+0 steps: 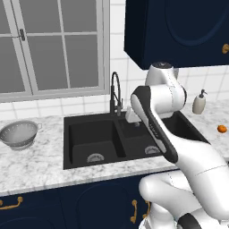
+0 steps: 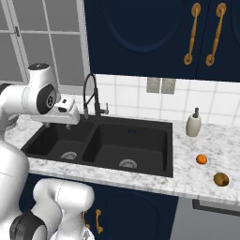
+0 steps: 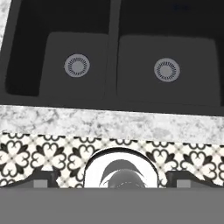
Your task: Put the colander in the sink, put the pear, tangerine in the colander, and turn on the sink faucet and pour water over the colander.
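Tool (image 3: 112, 181) wide open (holding nothing) above sink (image 3: 113, 94).

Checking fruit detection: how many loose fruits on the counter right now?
2. Both sit on the marble counter right of the sink: the tangerine nearer the soap dispenser, the pear nearer the front edge. Neither is in the colander.

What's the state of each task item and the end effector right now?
colander: upright on the counter left of the sink, holding no fruit
sink: both basins bare, dry
sink faucet: off, no stream
tangerine: on the counter right of the sink
pear: on the counter, near the tangerine
end effector: open, above the sink
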